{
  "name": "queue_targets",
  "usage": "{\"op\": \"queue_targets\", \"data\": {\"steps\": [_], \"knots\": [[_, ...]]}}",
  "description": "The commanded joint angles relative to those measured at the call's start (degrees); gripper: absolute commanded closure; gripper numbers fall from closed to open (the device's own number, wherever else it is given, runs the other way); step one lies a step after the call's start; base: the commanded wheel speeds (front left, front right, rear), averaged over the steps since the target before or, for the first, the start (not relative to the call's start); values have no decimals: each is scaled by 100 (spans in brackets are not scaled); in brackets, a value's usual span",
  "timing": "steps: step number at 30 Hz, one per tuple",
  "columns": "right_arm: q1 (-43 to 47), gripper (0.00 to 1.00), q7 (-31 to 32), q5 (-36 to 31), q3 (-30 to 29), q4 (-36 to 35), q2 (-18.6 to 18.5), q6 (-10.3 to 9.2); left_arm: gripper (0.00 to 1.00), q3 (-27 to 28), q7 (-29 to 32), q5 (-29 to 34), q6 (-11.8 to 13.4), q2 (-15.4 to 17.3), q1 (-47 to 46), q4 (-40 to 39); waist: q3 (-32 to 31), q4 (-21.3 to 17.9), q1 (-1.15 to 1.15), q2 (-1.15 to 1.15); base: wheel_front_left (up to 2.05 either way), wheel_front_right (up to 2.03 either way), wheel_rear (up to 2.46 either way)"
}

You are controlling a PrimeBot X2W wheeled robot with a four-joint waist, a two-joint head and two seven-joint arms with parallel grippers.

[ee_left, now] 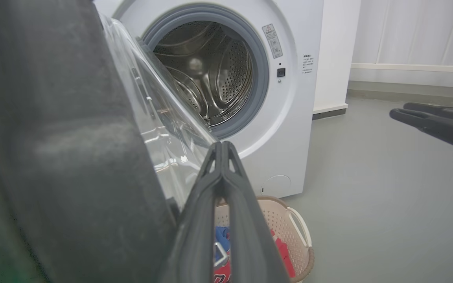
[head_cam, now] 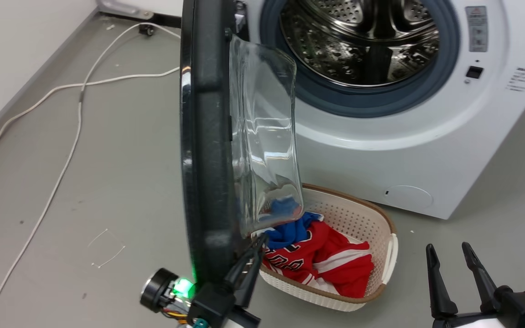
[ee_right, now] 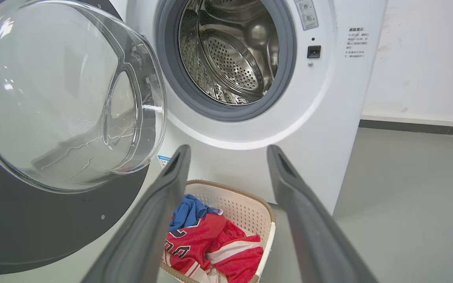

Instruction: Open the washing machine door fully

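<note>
The washing machine [head_cam: 381, 150] stands white with its steel drum exposed. The washing machine door [head_cam: 205, 136] is swung out roughly square to the front, edge-on in the head view, glass bowl facing the drum. My left gripper [head_cam: 259, 240] is shut, its fingers lying against the inner side of the door's lower rim. In the left wrist view the door [ee_left: 61, 157] fills the left beside the shut left gripper [ee_left: 222, 146]. My right gripper [head_cam: 454, 255] hangs open at the lower right, apart from the door. The right wrist view has the right gripper [ee_right: 229, 151] open before the machine [ee_right: 321, 118] and door [ee_right: 34, 220].
A white laundry basket [head_cam: 381, 273] with a red jersey and blue cloth sits on the floor under the door opening. White cables [head_cam: 75, 114] trail over the grey floor at the left, near a wall. Open floor lies to the right of the machine.
</note>
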Motion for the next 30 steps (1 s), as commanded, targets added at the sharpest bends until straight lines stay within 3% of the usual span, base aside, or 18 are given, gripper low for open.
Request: {"op": "queue_targets", "data": {"steps": [1, 7, 11, 17, 30], "knots": [[-75, 0, -10, -30, 7, 3, 11, -1, 100, 276, 26, -73, 128, 104, 44, 42, 56, 212, 0, 0, 0, 0, 0], [-118, 0, -10, -70, 2, -2, 11, -1, 100, 656, 22, -191, 224, 153, 146, 0, 150, 401, 0, 0, 0, 0, 0], [-177, 0, -10, -124, 8, -11, 11, -1, 100, 1340, 21, -368, 412, 287, 149, -10, 223, 465, 0, 0, 0, 0, 0], [-258, 0, -10, -206, 36, -2, 10, -1, 100, 2397, 21, -588, 453, 531, 71, 114, 394, 417, 0, 0, 0, 0, 0], [-581, 0, -10, -428, 9, -51, 10, -1, 100, 3862, 21, -779, 269, 523, -510, 595, 929, 230, 0, 0, 0, 0, 0]]}}
